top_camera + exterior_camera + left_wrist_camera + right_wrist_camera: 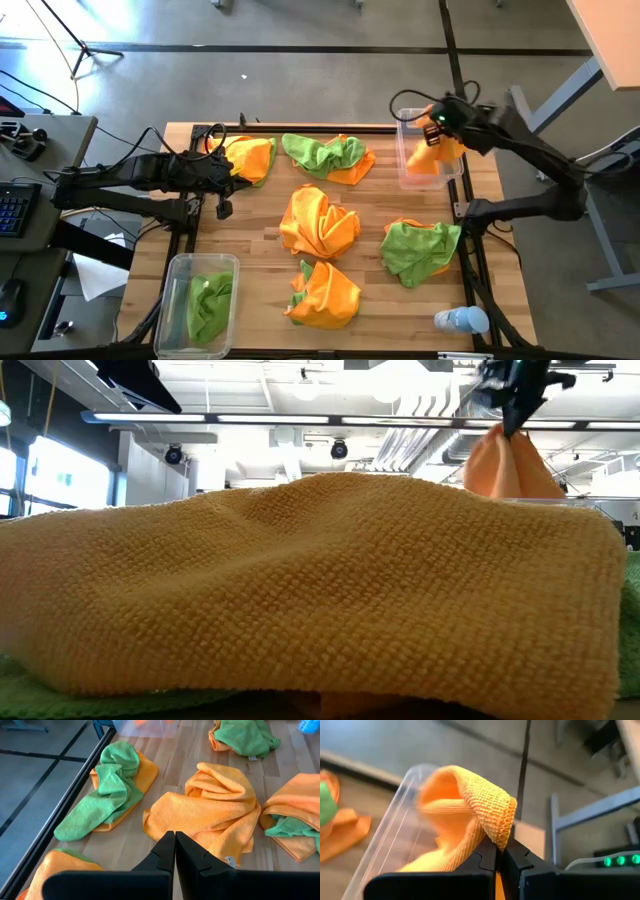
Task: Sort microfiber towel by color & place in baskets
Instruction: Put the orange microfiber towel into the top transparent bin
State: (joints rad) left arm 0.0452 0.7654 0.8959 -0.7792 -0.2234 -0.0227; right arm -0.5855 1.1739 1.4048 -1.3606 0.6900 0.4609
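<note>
At the upper right of the high view, the right gripper [436, 122] is pinched tight on an orange towel [440, 152] that hangs into the clear basket [404, 175] at the table's far right corner. The step in hand looks like the drop-off of an orange cloth; the next move calls for parting the fingers so it falls inside the rim. The left gripper [174, 851] waits at the upper left with fingers pressed together, holding nothing, near another orange towel [251, 156]. A second basket [180, 270] at lower left holds a green towel [208, 303].

Orange towel [441, 152] hanging over basket [408, 172]
</note>
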